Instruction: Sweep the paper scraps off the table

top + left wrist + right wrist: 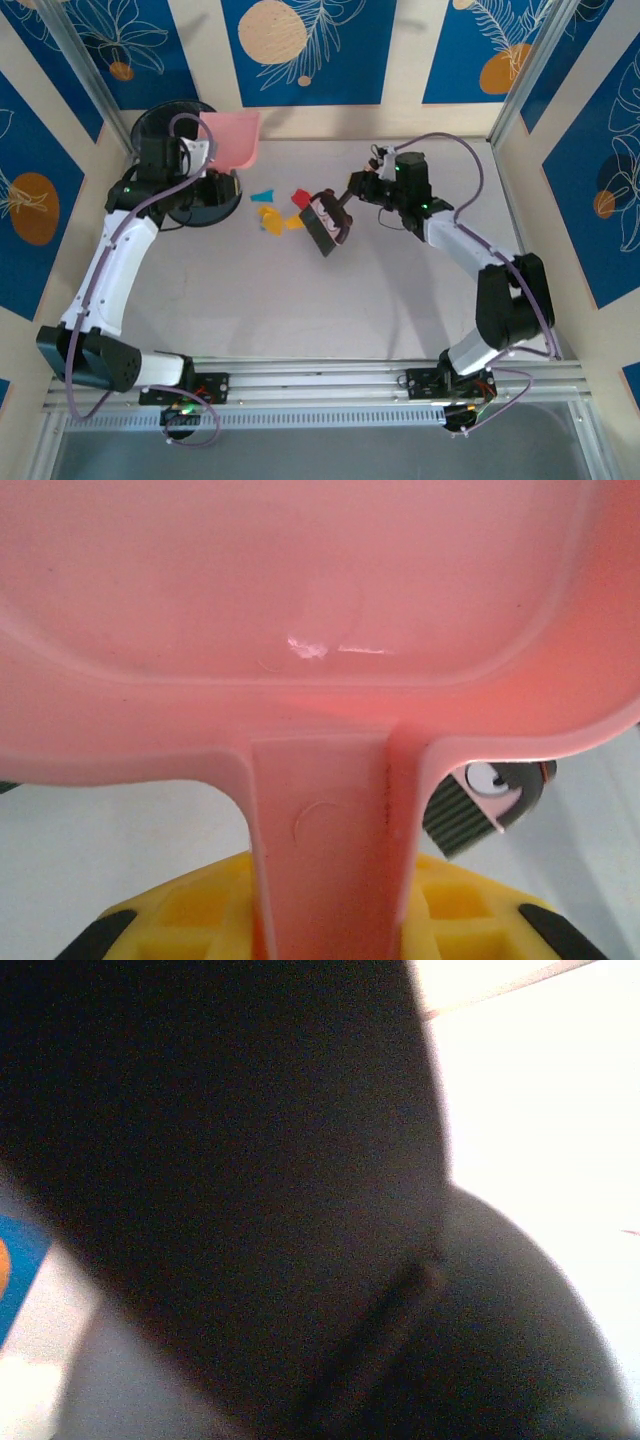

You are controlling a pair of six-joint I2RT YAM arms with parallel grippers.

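The pink plastic dustpan point(320, 590), edges cut off, masked the left gripper point(325, 925) clamped on its handle point(325, 820). The right gripper point(350, 195) pinched a flat black brush point(325, 226), a dark blur close-up.

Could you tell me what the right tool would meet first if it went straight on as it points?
Shut on the black brush, the right tool points left, so probably the paper scraps on the table come first; its height above them is unclear.
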